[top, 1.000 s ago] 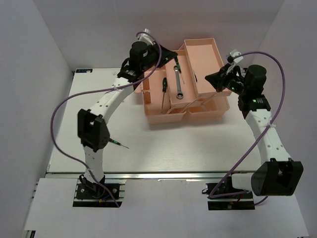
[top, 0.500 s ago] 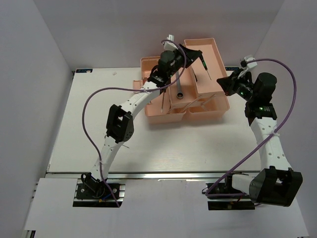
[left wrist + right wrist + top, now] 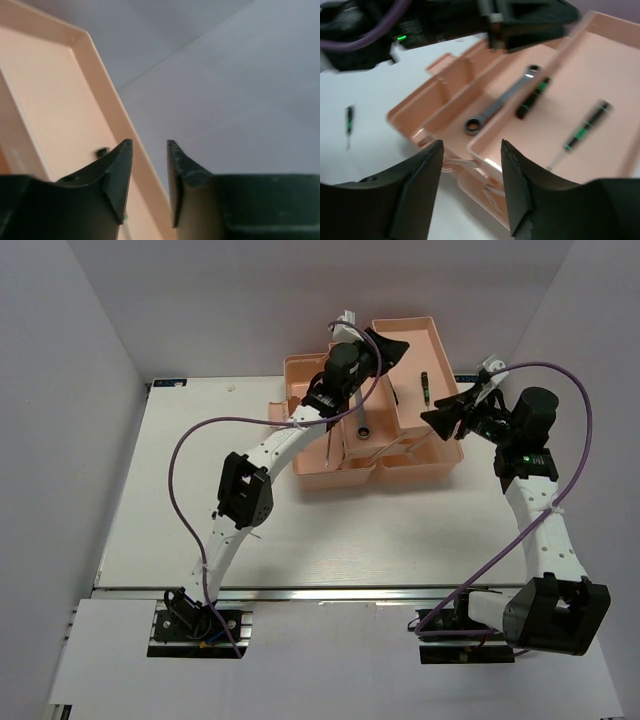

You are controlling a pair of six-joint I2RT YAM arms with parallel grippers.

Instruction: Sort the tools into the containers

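The white table (image 3: 350,540) carries the pink toolbox (image 3: 335,478) at its far middle, with its trays stepped out. My left gripper (image 3: 390,348) hangs over the far raised tray. In its wrist view the jaws are spread with nothing between them. My right gripper (image 3: 435,420) sits at the right end of the toolbox, likewise spread and empty. The wrench (image 3: 502,102) lies in the middle compartment. The tray screwdriver (image 3: 585,127) rests in the raised tray on the right. A second screwdriver (image 3: 532,97) lies close beside the wrench at that tray's rim, but I cannot tell which side of the rim it is on. The loose screwdriver (image 3: 349,120) is out on the bare table, to the near left of the toolbox. I cannot make out a fourth for certain. I judge the sorting nearly done, with the loose one next, and the left side suits it best. I would raise the left gripper straight up, clear of the tray walls, before swinging it back. Then I would come down over the dark handle rather than the thin shaft, with the jaws set across it. I would close only once the fingertips are low beside the handle, so it cannot roll away.
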